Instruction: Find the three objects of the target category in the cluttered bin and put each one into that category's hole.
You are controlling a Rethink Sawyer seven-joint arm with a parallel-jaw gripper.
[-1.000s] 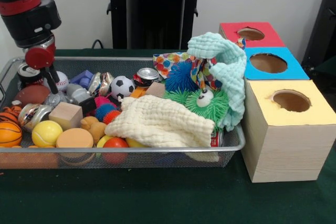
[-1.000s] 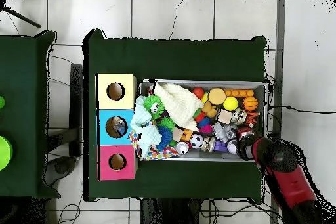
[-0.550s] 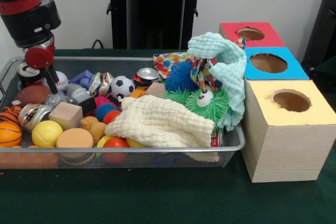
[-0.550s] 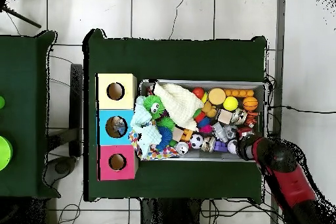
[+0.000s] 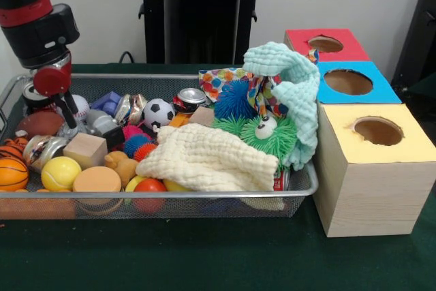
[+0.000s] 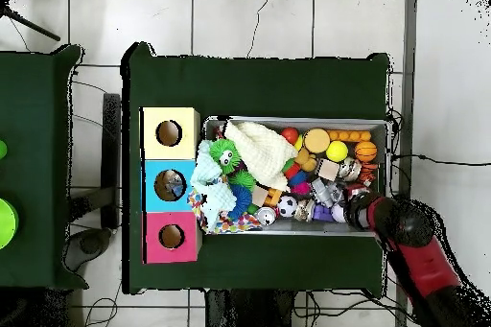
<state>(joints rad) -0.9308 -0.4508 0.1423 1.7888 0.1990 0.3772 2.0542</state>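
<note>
in the front view the bin [image 5: 300, 185] sits on the worktop [image 5: 204, 257] with three boxes [image 5: 371, 168] in a row just to its right. cloths [image 5: 211, 158] lie over toys at its right end; balls [image 5: 60, 172] crowd its left end, beneath the end effector [image 5: 68, 110].

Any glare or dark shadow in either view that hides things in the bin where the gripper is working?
Front view: even light, only small glints on the cans; the gripper is easy to follow at the bin end far from the boxes, though its fingers are hard to make out. Overhead view: no glare, but the arm covers that corner.
</note>
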